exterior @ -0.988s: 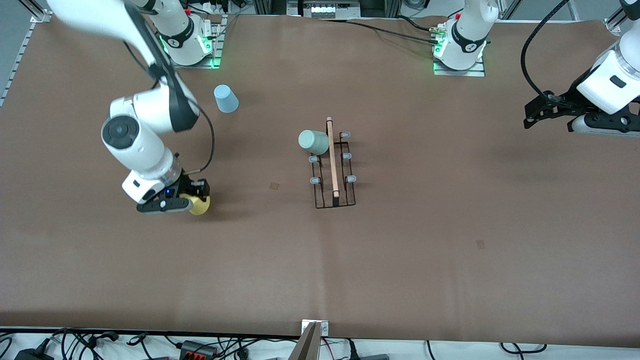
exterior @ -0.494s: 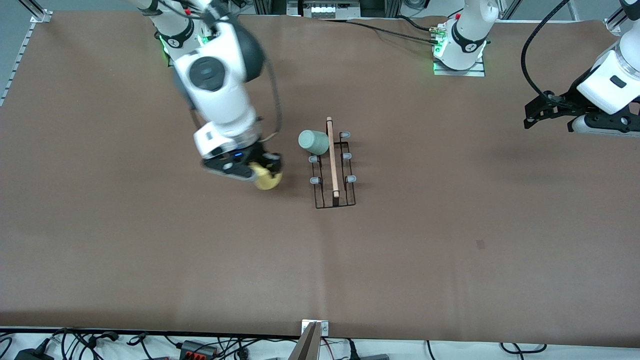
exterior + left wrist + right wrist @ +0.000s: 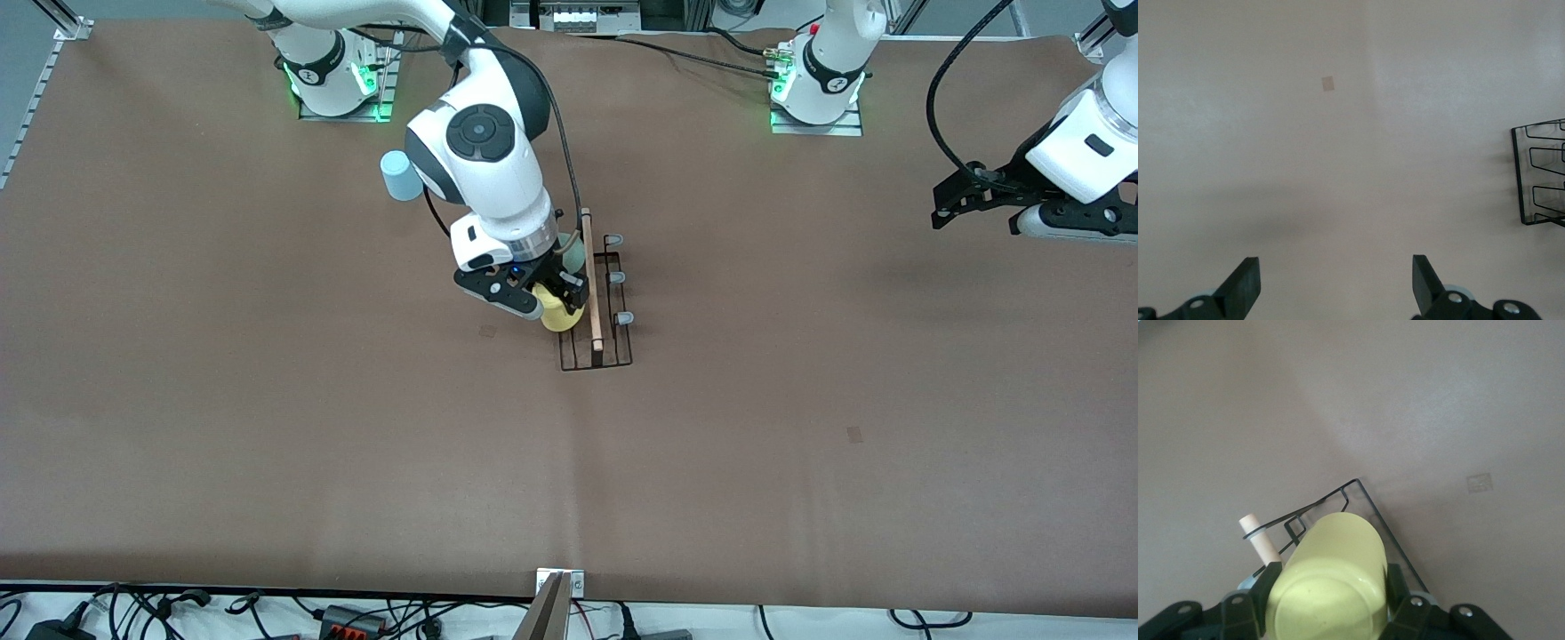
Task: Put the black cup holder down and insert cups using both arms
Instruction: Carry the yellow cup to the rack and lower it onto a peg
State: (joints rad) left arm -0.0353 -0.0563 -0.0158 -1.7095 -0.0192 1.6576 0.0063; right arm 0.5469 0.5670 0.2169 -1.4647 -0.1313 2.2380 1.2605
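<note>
You had the right gripper (image 3: 558,300) clamped on the yellow cup (image 3: 559,316) over the black cup holder (image 3: 596,302) to seat it on a prong, while the left gripper (image 3: 965,197) waited with jaws apart.

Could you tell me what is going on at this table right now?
The right gripper is shut on the yellow cup and holds it over the black cup holder, at the side toward the right arm's end of the table. A grey-green cup already sits on the holder, mostly hidden by the arm. The blue cup stands on the table, farther from the camera. The left gripper waits, open, at the left arm's end of the table.
</note>
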